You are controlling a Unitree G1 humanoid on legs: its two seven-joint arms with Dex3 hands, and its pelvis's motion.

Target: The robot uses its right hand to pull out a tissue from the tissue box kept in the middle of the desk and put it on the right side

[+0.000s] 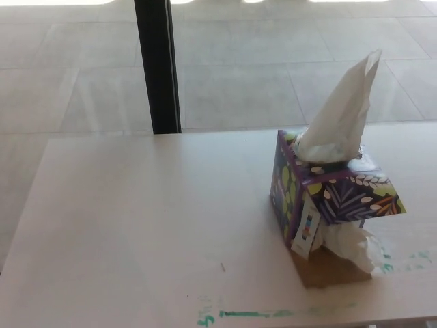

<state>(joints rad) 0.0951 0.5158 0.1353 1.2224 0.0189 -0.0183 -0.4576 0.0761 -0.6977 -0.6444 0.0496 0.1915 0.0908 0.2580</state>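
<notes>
One tissue box (328, 198) with a purple leaf pattern stands right of centre on the tabletop (136, 225), a white tissue (341, 116) rising upright from its top opening. Crumpled tissue (355, 247) and a torn-open flap show at its lower front. Neither robot hand is in view, so their state cannot be told. Judged stage: the pull not yet begun. The next move calls for the right robot hand to pinch the upright tissue and draw upward.

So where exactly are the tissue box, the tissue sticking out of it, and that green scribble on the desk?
tissue box (341, 198): head view, on its patterned front side.
tissue (341, 113): head view, middle of the upright white sheet.
green scribble (256, 314): head view, on the long streak near the desk's front edge.
</notes>
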